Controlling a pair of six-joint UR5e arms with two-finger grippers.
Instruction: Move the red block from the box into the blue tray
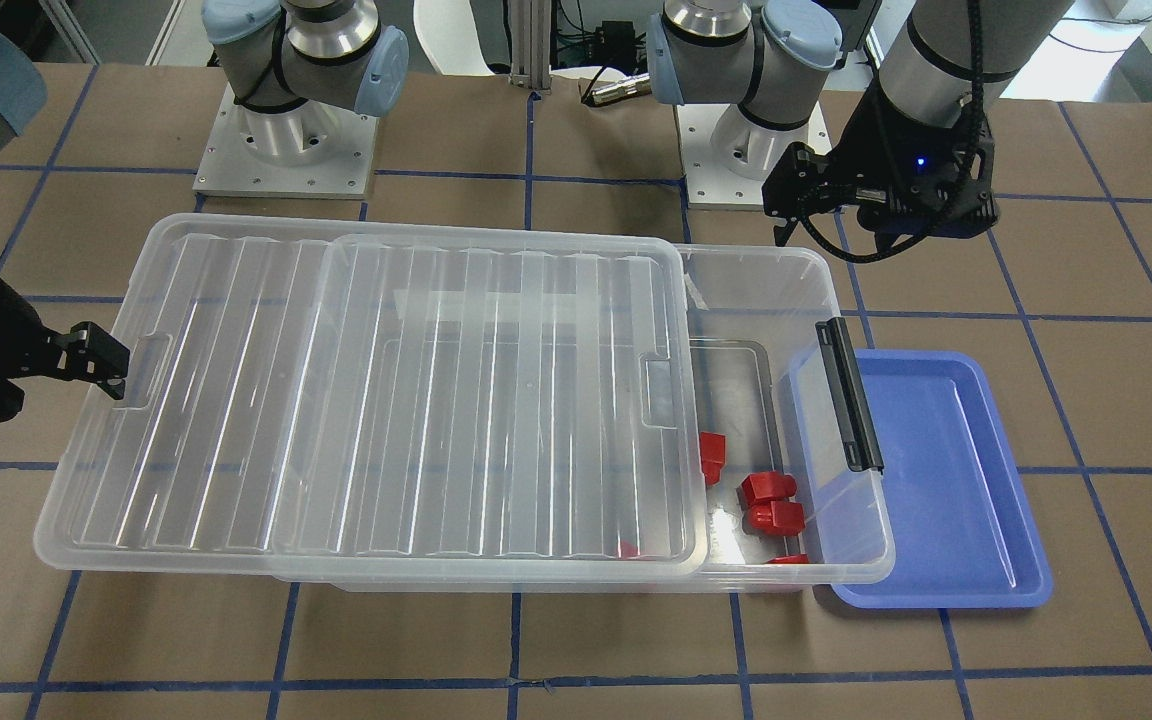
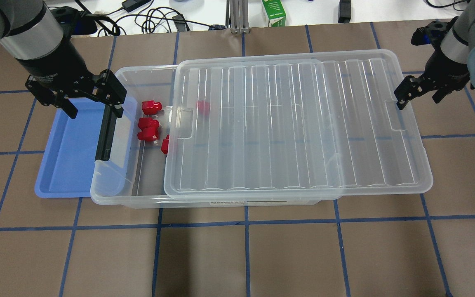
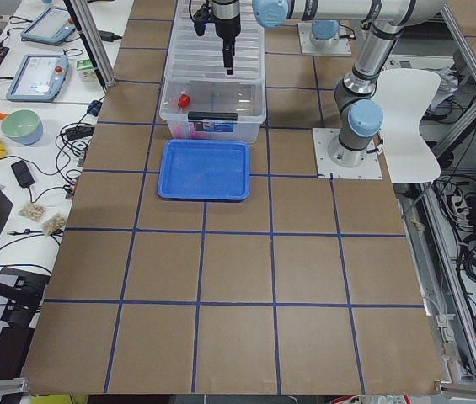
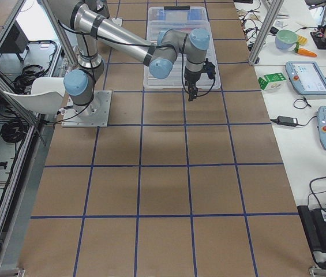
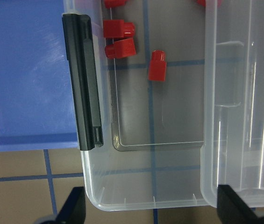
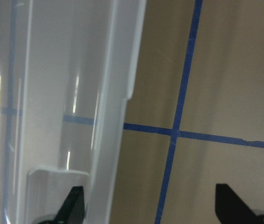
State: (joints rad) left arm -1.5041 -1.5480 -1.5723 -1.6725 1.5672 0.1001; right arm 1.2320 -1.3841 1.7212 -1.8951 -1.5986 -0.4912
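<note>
The box (image 2: 146,201) is a clear bin. Its ribbed lid (image 2: 295,123) is slid toward my right, so the left end stands uncovered. Several red blocks (image 2: 148,123) lie in that uncovered end, also seen in the left wrist view (image 5: 158,65); another one (image 2: 203,106) shows through the lid. The blue tray (image 2: 68,156) lies beside the box's left end, by the black latch bar (image 2: 104,132), with nothing in it. My left gripper (image 2: 92,101) is open and empty above the box's far left corner. My right gripper (image 2: 421,97) is open and empty at the lid's right edge (image 6: 117,116).
A green carton (image 2: 276,12) and cables lie beyond the table's far edge. The table is brown board with blue tape lines (image 2: 245,218). A side bench with tablets and a bowl (image 3: 20,126) runs along the operators' side.
</note>
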